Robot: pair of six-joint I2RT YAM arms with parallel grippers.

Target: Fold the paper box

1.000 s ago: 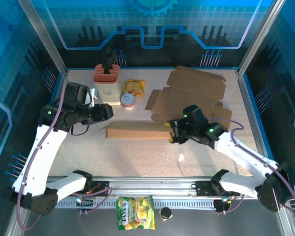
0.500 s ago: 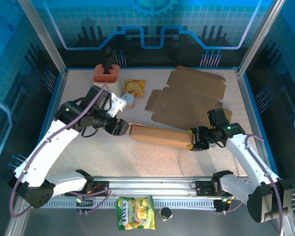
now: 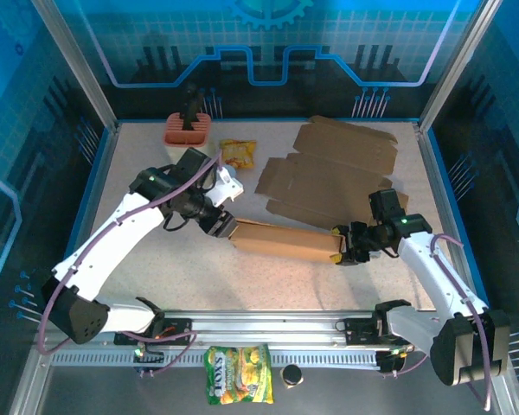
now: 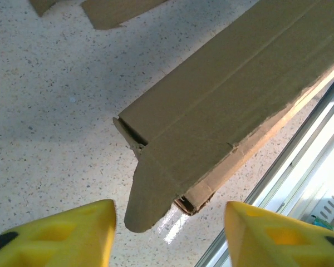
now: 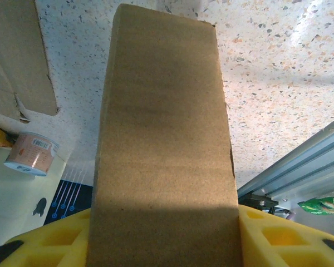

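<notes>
Tucking the left end flap (image 4: pixel 149 194) looks like the step in hand: square up left gripper (image 4: pixel 168 222), jaws apart and empty, then push straight in along the crease. Right gripper (image 3: pixel 346 246) clamped on the paper box (image 3: pixel 285 240) at its other end, so hold rigid as brace. Box mid-table, flap just ahead of left fingertips, flat cardboard sheets (image 3: pixel 329 169) behind.

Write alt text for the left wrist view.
A long brown cardboard box is held diagonally above the speckled table, a rounded flap sticking out from its near end. Two yellow fingers stand apart below it, touching nothing.
</notes>
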